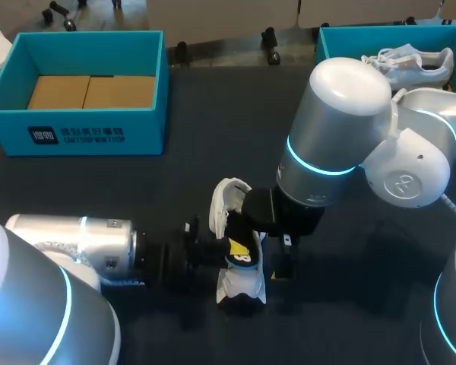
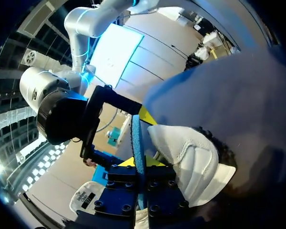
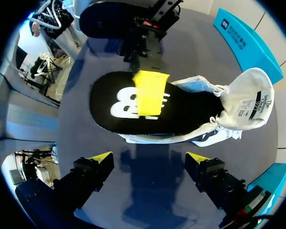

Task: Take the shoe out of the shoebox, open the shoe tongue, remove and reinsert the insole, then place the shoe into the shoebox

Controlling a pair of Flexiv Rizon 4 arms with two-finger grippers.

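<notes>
Though hidden overhead, wrist view shows right jaws spread, left jaws pinching insole (image 3: 186, 112).

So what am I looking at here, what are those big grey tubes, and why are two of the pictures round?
The grey tubes are a robot's left arm and right arm, working at a dark table. One picture looks down from above. The round ones come from a camera on each arm's wrist.

In the middle lies a white shoe with its tongue folded back. The left gripper pinches the shoe's black insole between yellow-tipped fingers, over the shoe. The right gripper hangs open above, holding nothing.

At the back, the left shoebox shows only brown cardboard inside. The right shoebox holds a second shoe.
</notes>
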